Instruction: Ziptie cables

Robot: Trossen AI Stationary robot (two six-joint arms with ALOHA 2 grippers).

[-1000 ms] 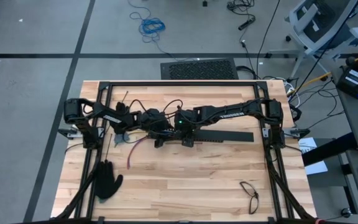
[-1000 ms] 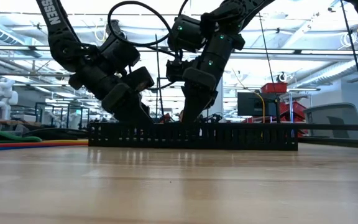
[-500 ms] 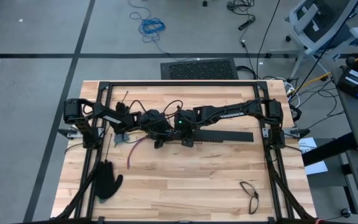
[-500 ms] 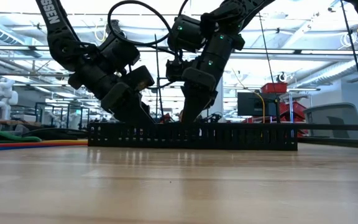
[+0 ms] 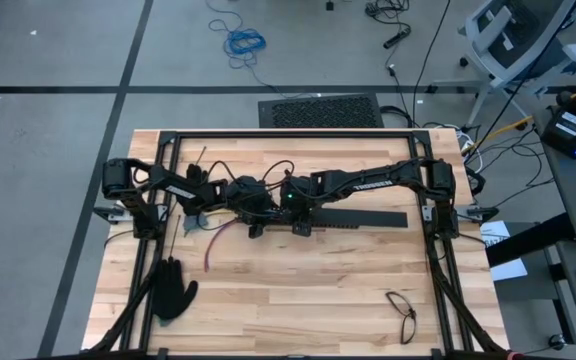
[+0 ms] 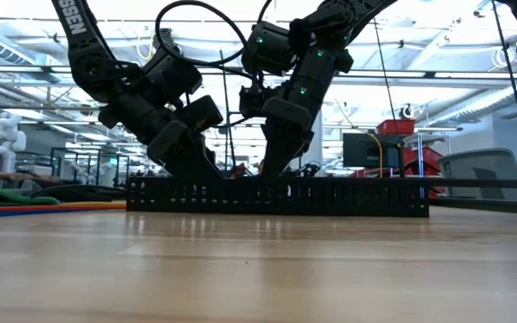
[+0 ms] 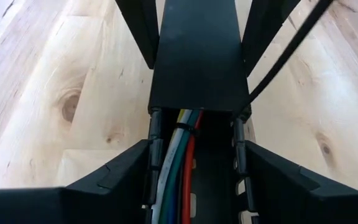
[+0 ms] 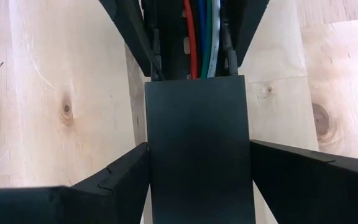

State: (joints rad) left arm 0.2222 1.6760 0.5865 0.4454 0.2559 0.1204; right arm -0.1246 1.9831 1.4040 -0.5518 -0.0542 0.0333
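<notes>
The cables [image 7: 178, 168] are white, green, blue, red and yellow wires lying lengthwise inside a black slotted bar [image 5: 353, 219] at mid-table. A flat black lid [image 8: 197, 143] covers the bar's right part. The wires' loose ends [image 5: 213, 242] trail out onto the wood on the left. My left gripper [image 5: 255, 228] stands over the bar's uncovered left end, and my right gripper [image 5: 303, 228] over the lid's left end. A thin dark ziptie [image 5: 169, 238] lies on the table farther left. Another thin dark strip [image 7: 284, 56] slants toward the black glove. My left gripper pinches the black slotted bar across its width, one finger [image 7: 132, 177] on each side wall [image 7: 155, 155], just short of the lid's edge. It comes from above, slanting down. The bar lies flat on the table with the wires between the fingers. My right gripper pinches the covered part of the bar across its width, one finger [image 8: 123, 180] against each long side of the lid [image 8: 151, 168], near the lid's left end. It comes steeply from above. The bar rests on the table.
A black glove [image 5: 173, 290] lies near the near-left corner. A pair of eyeglasses [image 5: 401, 310] lies near the near-right corner. Black frame rails [image 5: 288, 134] run along the far edge and both sides. Bare wood lies between the bar and the near edge.
</notes>
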